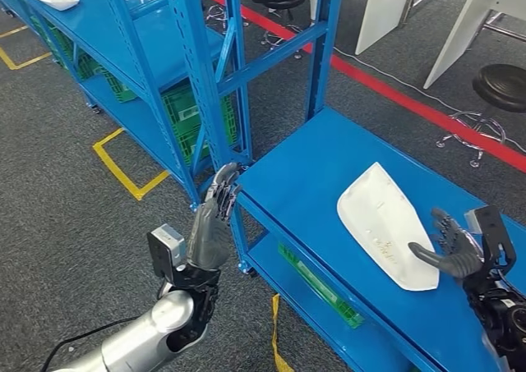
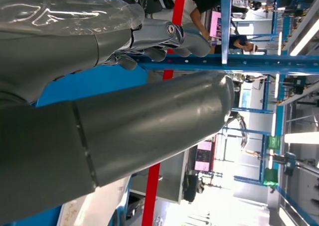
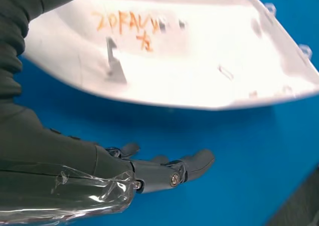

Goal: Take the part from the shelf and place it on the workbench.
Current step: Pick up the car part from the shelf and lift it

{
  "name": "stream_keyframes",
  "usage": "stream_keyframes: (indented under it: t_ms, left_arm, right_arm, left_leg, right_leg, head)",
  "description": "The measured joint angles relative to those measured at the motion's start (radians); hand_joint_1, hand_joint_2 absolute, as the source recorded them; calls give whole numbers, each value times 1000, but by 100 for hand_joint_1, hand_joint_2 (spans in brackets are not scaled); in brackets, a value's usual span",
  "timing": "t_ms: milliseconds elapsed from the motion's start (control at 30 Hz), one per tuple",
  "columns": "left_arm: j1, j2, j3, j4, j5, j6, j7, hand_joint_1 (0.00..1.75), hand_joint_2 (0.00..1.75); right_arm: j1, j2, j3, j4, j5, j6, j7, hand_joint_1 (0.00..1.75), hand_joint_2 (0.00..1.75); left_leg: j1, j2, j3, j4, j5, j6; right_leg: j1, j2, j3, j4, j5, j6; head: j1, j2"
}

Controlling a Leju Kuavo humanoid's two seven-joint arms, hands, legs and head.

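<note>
- The part [image 1: 385, 224], a white shell, lies flat on the blue shelf [image 1: 297, 183], hollow side up, orange writing visible on it in my right wrist view.
- My right hand [image 1: 449, 247] sits just beside the part's near end, fingers [image 3: 188, 165] spread and holding nothing. The thumb [image 1: 434, 259] looks to reach at or over the rim; I cannot tell whether it touches.
- My left hand [image 1: 214, 220] is raised at the shelf's corner post [image 1: 238, 224], well apart from the part. Its fingers [image 2: 177, 39] lie fairly straight and loose, with nothing in them.
- The step, as I judge it, is the grasp. I should slide my right fingers under the thin edge with the thumb on the inside of the shell, then close gently.
- The shell looks light, smooth and wide, so a one-sided pinch may let it tip or swing. Gripping further in from the end, nearer its middle, should steady it.
- I should lift straight up before pulling back, so the far rim does not drag on the shelf.
- My left hand should stay off the post, or come across to support the far end if the part sags.
</note>
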Motion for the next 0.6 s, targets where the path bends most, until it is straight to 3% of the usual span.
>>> stream_keyframes:
  t_ms: [600]
  left_arm:
    - [-18,3,-2,13,13,-8,-17,0,0]
  right_arm:
    - [-203,1,192,229,-51,246,26,0,175]
  left_leg:
    - [0,0,2,0,0,0]
  right_leg:
    - [0,0,2,0,0,0]
  head:
    - [0,0]
